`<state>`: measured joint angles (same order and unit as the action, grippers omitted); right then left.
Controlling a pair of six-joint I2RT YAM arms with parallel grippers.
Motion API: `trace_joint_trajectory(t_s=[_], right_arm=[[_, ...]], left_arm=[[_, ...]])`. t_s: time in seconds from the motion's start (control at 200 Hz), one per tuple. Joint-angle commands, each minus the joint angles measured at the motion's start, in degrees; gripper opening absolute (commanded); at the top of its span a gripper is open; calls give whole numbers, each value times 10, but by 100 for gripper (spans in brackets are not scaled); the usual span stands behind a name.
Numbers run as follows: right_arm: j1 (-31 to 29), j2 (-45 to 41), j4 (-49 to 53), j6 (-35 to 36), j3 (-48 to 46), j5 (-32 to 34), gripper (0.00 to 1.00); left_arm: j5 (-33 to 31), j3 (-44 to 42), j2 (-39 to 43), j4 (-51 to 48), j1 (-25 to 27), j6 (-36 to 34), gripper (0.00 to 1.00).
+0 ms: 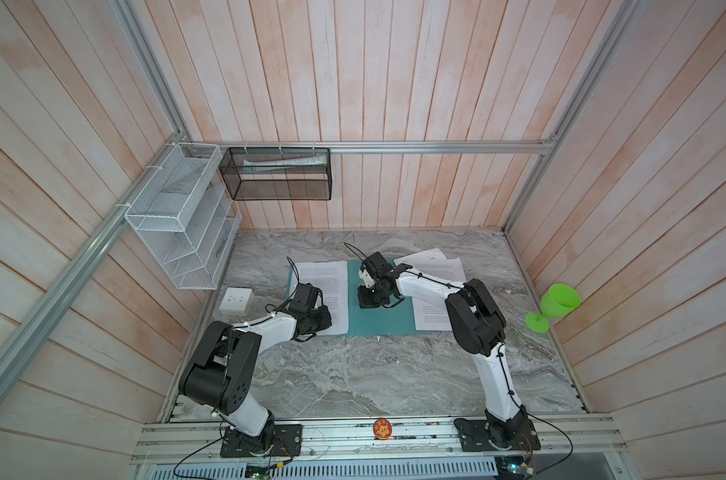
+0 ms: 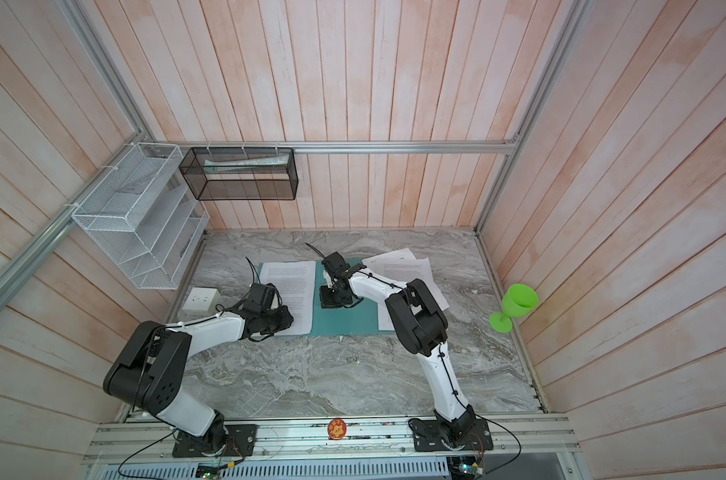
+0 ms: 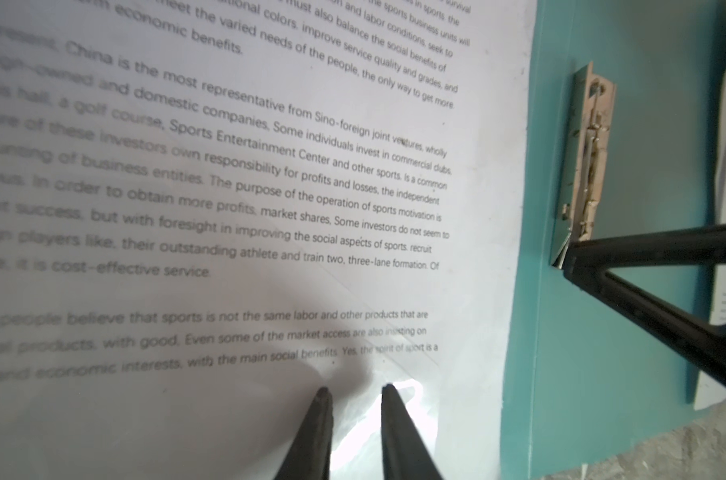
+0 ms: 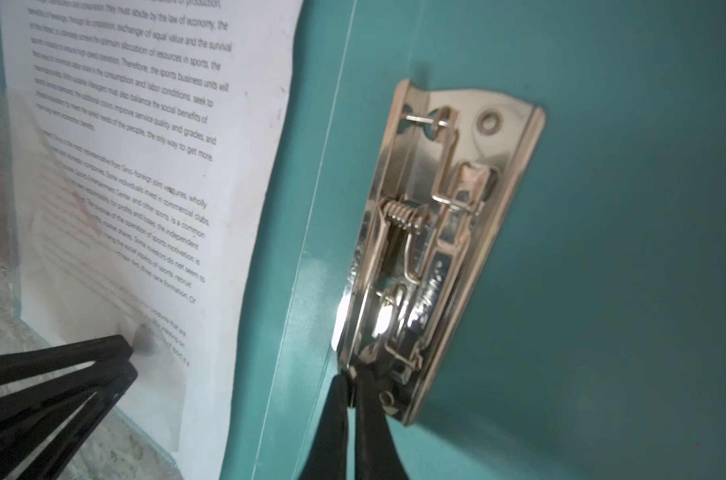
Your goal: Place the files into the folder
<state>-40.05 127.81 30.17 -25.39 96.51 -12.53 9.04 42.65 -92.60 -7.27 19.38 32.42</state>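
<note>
the folder (image 1: 374, 324) lies wide open on the marble table (image 1: 353, 374). one of the files (image 1: 328, 286) is down flat on the folder's left cover, but it's not under the metal clip (image 4: 436, 232), which sits just right of the folder's spine. the left gripper (image 3: 355, 390) stands on that sheet near the folder's front edge, fingers only a narrow gap apart, tips on the paper. whether they nip a wrinkle, i can't tell. the right gripper (image 4: 353, 376) is squeezed fully closed, tips butted against the clip's near end, seemingly going for its lever. more files (image 1: 436, 266) lie fanned across the folder's right edge, partly on the cover, partly off it. early going, by my reckoning: one sheet placed but unclamped, the rest to bring in.
</note>
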Motion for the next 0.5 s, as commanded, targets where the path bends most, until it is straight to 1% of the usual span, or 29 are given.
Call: trace_joint_trajectory(t_s=[0.0,0.095,0.175,0.22,0.265,0.35,0.415,0.495], right_arm=[[4,56,108,35,-2,105,0],[2,59,126,47,15,135,0],[7,54,137,55,29,138,0],[11,36,110,65,19,106,0],[17,17,84,58,5,73,0],[26,4,61,58,13,7,0],[35,-4,31,47,9,-61,0],[49,-14,-4,20,-4,-120,0]], left_arm=[[-9,-17,-33,-67,-9,2,24],[-8,-19,-32,-65,-12,3,24],[-1,-20,-34,-63,-16,4,24],[2,-21,-34,-61,-17,4,24],[2,-20,-36,-60,-17,4,24],[5,-22,-39,-55,-18,4,24],[7,-25,-38,-51,-18,4,24],[7,-25,-37,-51,-18,4,24]])
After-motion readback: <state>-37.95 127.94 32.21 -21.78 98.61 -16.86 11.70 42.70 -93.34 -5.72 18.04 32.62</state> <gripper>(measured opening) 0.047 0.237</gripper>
